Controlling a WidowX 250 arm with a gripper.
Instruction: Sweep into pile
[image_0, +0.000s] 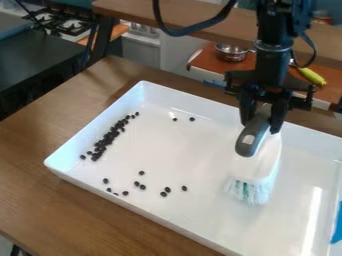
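I have the gripper (264, 121) hanging over the right half of the white tray (200, 155), its fingers closed around the grey handle of the brush (250, 137). The brush slants down toward the near side, white head below the handle, pale and teal bristles lowest; I can't tell whether they touch the tray floor. The small black pieces (107, 140) lie mostly in a long, narrow cluster along the tray's left side, running from far to near. Two more sit apart toward the far wall, and a loose scatter lies near the near wall, left of the brush. The tray rests on the brown wooden tabletop (40, 155). At my right edge I see part of something blue (337, 225). Beyond the tabletop, on a reddish-brown surface (207, 60), there's a metal pot (230, 52) with a yellow object (312, 76) to its right.
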